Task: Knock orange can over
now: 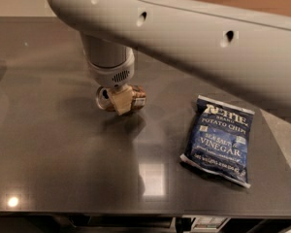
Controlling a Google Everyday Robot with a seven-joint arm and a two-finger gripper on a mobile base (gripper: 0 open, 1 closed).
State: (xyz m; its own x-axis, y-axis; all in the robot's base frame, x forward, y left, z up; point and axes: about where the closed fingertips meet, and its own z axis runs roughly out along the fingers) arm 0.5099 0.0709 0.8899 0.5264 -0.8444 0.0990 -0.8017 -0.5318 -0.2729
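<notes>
The orange can [138, 99] is held on its side above the dark table [63, 169], left of centre. Its silver top [103, 96] faces left and its brownish body points right. My gripper [120, 101] hangs straight down from the grey wrist [110, 64] and sits right against the middle of the can, covering part of it. The big grey arm [194, 38] crosses the upper part of the view.
A blue bag of sea salt and vinegar chips [221, 138] lies flat to the right of the can. The table's front edge [136, 212] runs along the bottom. The arm hides the back of the table.
</notes>
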